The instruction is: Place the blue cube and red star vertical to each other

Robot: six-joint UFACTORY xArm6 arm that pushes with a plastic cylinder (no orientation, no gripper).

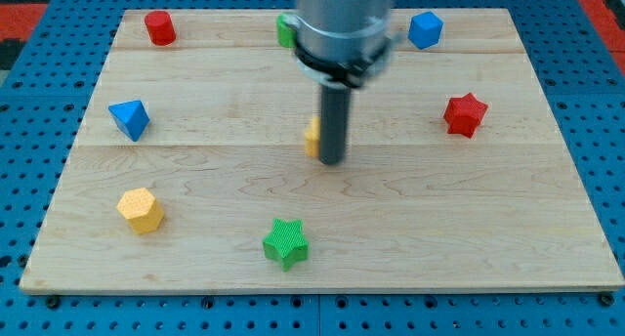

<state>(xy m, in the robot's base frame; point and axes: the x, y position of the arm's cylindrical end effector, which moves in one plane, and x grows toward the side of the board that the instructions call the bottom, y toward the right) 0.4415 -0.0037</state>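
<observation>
The blue cube [425, 29] sits at the board's [488, 238] top right; the red star [465, 114] lies below it, slightly rightward. My tip [332, 162] rests mid-board, well apart from both, touching a partly hidden yellow block [312, 138]. I carry no gripper, only the bare rod.

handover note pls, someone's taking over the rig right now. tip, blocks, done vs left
My tip is down on the board near its middle, right beside a yellow block that the rod mostly hides.
The blue cube sits at the view's top right. The red star is below it, further to the view's right, well apart from it. The tip is nowhere near either one.
Done: nothing visible on the pair; they are roughly stacked top to bottom but not lined up.
Left: push one of them sideways until the two line up vertically.
</observation>
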